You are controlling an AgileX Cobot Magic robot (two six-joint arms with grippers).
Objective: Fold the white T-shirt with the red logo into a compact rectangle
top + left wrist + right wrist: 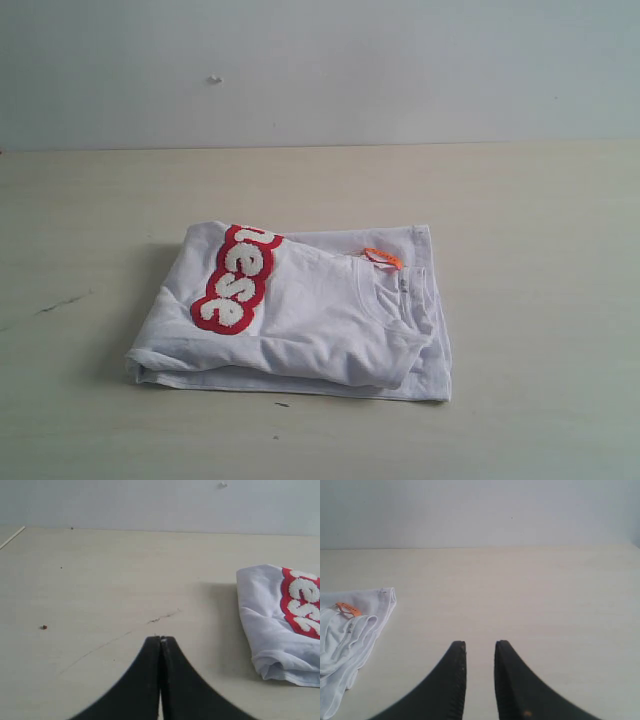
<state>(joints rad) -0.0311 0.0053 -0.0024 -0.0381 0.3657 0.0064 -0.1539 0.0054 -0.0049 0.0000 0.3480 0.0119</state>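
Note:
The white T-shirt point(300, 320) lies folded into a compact bundle on the table's middle, collar and orange neck tag point(383, 257) toward the right. The red logo point(236, 279) with fluffy white letters runs across its upper left face. In the left wrist view the shirt point(265, 620) and logo point(302, 605) show off to one side, apart from my left gripper point(161, 639), which is shut and empty over bare table. My right gripper point(480, 644) stands open a narrow gap with nothing between its fingers, away from the shirt's collar edge point(355, 630). Neither gripper appears in the exterior view.
The pale wooden table point(520, 220) stretches around the shirt, with a dark scratch point(60, 303) at the left and a small dark speck point(283, 404) by the shirt's front edge. A plain wall point(320, 70) stands behind the table.

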